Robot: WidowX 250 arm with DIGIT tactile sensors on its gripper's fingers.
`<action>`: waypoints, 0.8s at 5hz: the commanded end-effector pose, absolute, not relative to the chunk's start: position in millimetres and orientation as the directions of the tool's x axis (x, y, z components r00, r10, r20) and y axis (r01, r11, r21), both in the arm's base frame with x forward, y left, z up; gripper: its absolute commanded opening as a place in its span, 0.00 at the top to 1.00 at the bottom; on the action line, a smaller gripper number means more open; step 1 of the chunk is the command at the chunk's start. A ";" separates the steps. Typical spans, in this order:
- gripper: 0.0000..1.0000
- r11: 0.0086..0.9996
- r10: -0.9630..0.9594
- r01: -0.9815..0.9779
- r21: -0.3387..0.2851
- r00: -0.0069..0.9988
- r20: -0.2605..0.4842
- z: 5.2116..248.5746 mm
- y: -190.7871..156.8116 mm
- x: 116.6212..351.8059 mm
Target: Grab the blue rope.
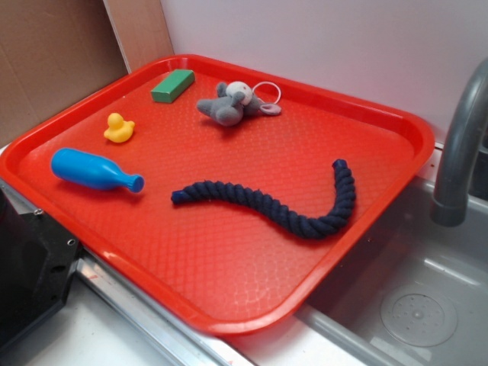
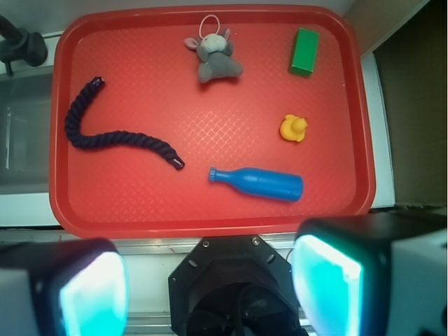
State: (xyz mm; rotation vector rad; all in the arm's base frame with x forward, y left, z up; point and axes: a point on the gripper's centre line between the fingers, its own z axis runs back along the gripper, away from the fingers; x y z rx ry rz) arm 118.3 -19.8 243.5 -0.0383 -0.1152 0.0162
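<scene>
The blue rope (image 1: 274, 206) is a thick dark navy twisted rope lying in a loose S-curve on the red tray (image 1: 396, 122), toward its right side. In the wrist view the blue rope (image 2: 119, 138) lies at the tray's left. My gripper (image 2: 210, 287) is high above, over the tray's near edge (image 2: 210, 227), far from the rope. Its two fingers (image 2: 91, 294) with cyan pads stand wide apart with nothing between them. The gripper is out of the exterior view.
On the tray are a bright blue toy bottle (image 1: 91, 169), a yellow duck (image 1: 118, 128), a green block (image 1: 173, 85) and a grey plush toy (image 1: 232, 104). A grey faucet (image 1: 461, 145) and sink (image 1: 412, 305) are at the right. The black robot base (image 1: 30, 267) is at the lower left.
</scene>
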 end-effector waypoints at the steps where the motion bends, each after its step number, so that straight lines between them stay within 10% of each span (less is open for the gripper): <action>1: 0.00 0.999 0.018 -0.014 -0.039 0.993 0.115 243.5 -19.8 118.3; 3: 0.00 0.994 0.106 -0.104 -0.034 0.992 0.064 239.9 -6.9 208.8; 4: 0.00 0.999 -0.032 0.033 -0.025 0.999 0.039 230.6 -36.5 218.3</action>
